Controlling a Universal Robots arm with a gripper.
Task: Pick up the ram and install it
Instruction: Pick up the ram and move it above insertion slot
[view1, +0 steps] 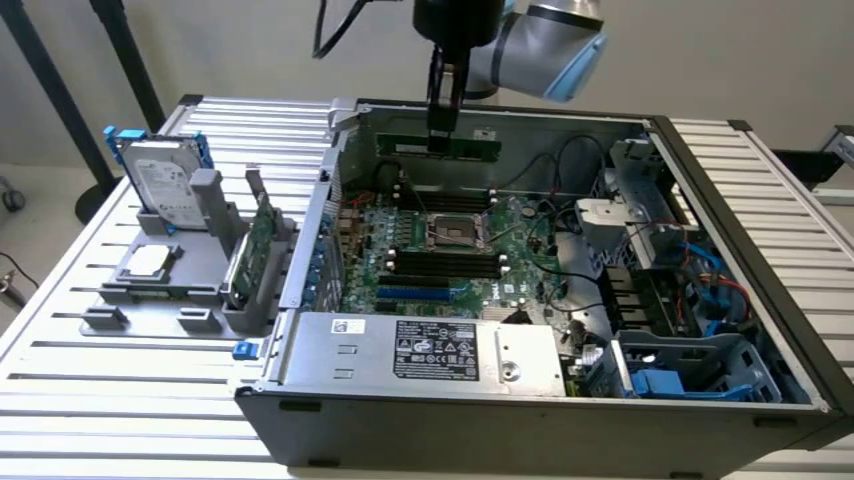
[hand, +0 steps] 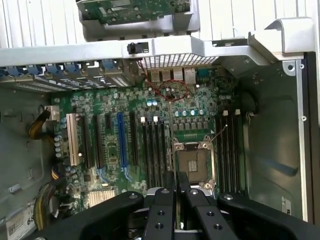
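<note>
My gripper hangs over the back of the open computer case, shut on the ram. The ram is a long thin green stick held level and edge-down, above the motherboard. In the wrist view the black fingers pinch the ram, seen edge-on, with the gripper high above the CPU socket. Black memory slots lie in front of the socket. In the wrist view, memory slots run on both sides of the socket.
A silver hard drive with blue rails and a green expansion card stand in a grey holder outside the case, at the exterior view's left. The power supply, cables and a blue drive cage crowd the case.
</note>
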